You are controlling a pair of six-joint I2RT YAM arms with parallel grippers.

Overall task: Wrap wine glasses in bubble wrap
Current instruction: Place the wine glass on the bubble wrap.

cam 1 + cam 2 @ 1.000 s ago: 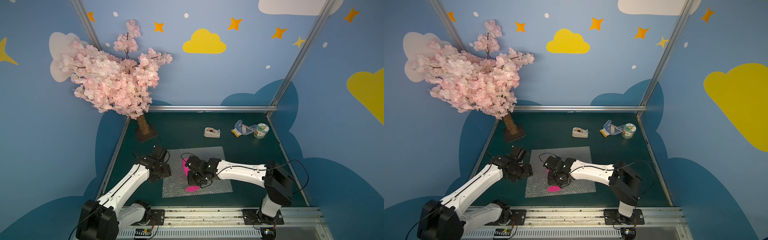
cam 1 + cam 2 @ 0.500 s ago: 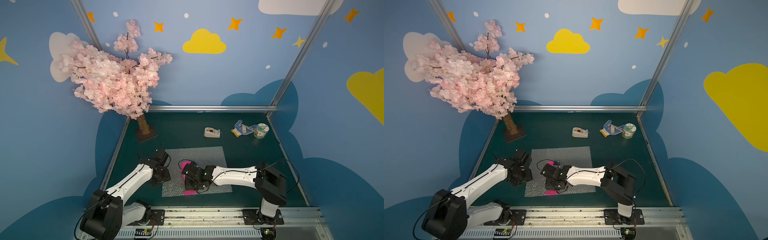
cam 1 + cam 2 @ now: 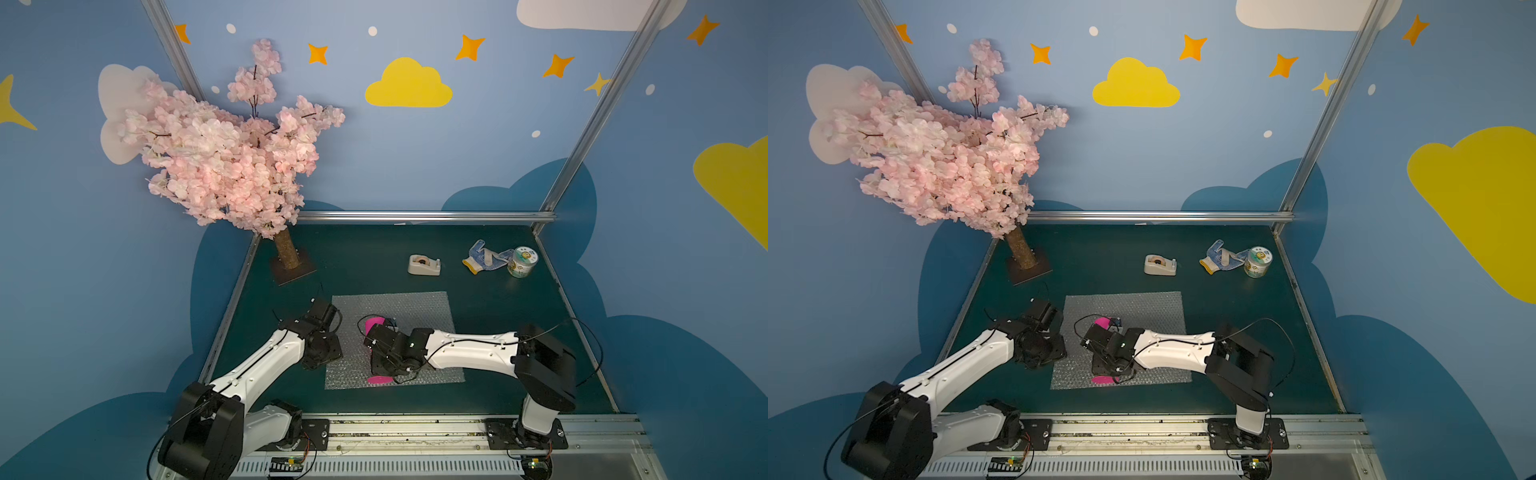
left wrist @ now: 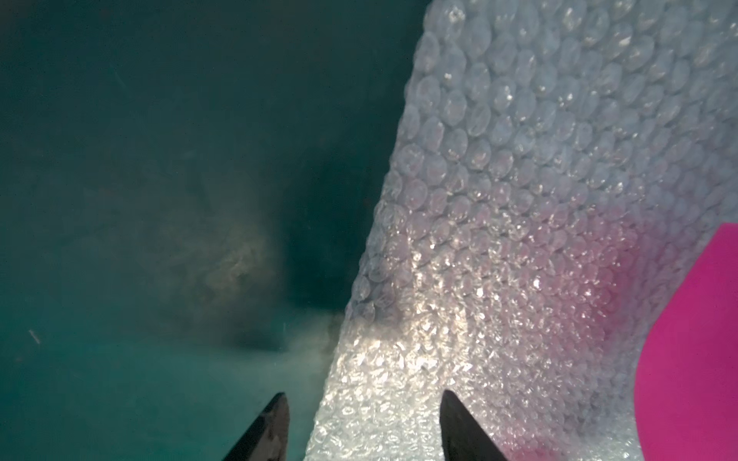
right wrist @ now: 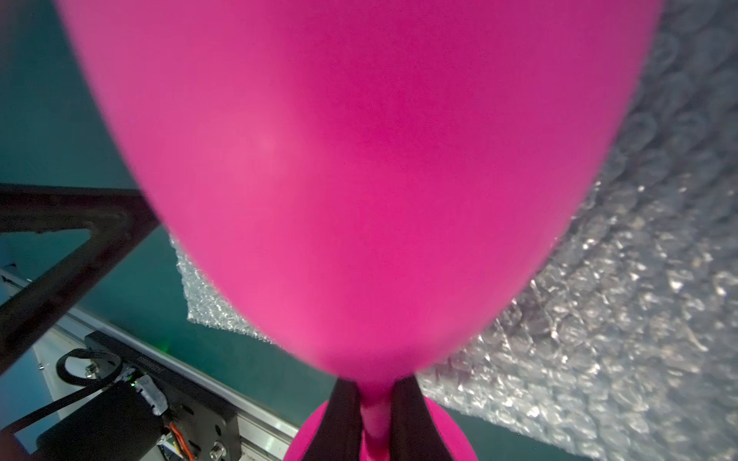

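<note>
1. Right jaws: pinching the stem of the hot-pink goblet (image 5: pixel 359 179) between its bowl and its round foot (image 3: pixel 380 379). The bowl points away from them, over the sheet.
2. Left jaws: spread, fingertips (image 4: pixel 265 427) apart, astride the left edge of the bubble wrap (image 4: pixel 519 199). One tip is over the green tabletop (image 3: pixel 374 249), the other over the sheet. Whether they touch the sheet cannot be told.
3. Bubble wrap: square, flat beneath the right jaws, with the goblet's foot near its front edge.
4. Beige tape dispenser (image 3: pixel 424 265): well beyond the right jaws, off the sheet.
5. Blue-and-white glove (image 3: pixel 482 257) and small labelled tub (image 3: pixel 522 262): side by side, farther right of the dispenser.
6. Pink blossom tree (image 3: pixel 224 166): far beyond the left jaws, in the back corner.
</note>
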